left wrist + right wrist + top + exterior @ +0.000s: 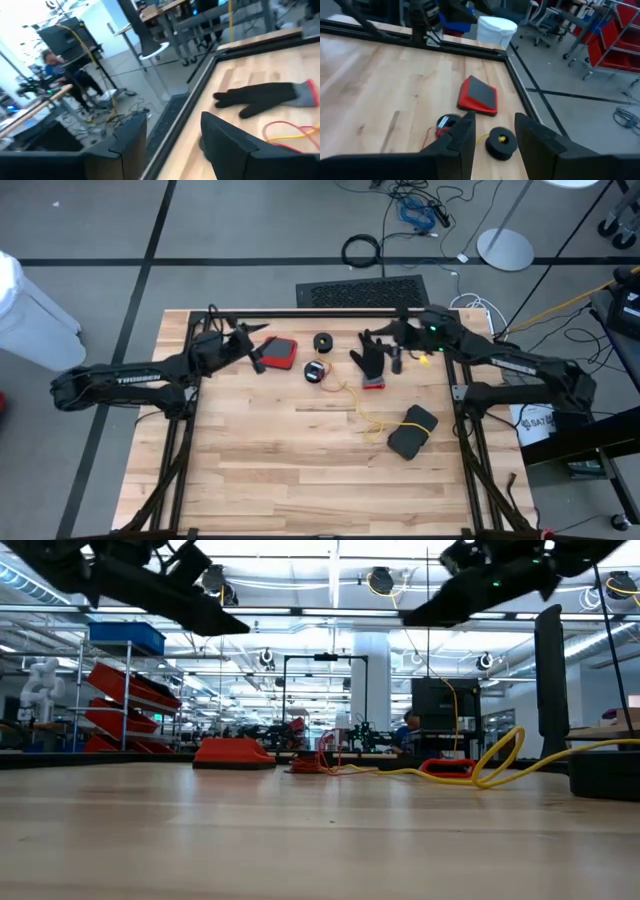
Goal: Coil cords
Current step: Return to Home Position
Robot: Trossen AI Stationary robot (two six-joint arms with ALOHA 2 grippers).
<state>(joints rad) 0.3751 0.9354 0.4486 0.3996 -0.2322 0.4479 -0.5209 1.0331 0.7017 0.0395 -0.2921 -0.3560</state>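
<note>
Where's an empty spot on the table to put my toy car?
The table has a wide bare strip between the black pouch and the near edge; the stretch left of the pouch is bare too. The far end is crowded: red pad, black reel, red-cord reel, black glove, yellow cord, with the left gripper and right gripper above it.

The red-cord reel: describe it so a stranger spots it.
On the wooden table, look between the red pad and the black glove. Two small black reels sit there. The red-cord reel shows red winding; the other reel shows none.
</note>
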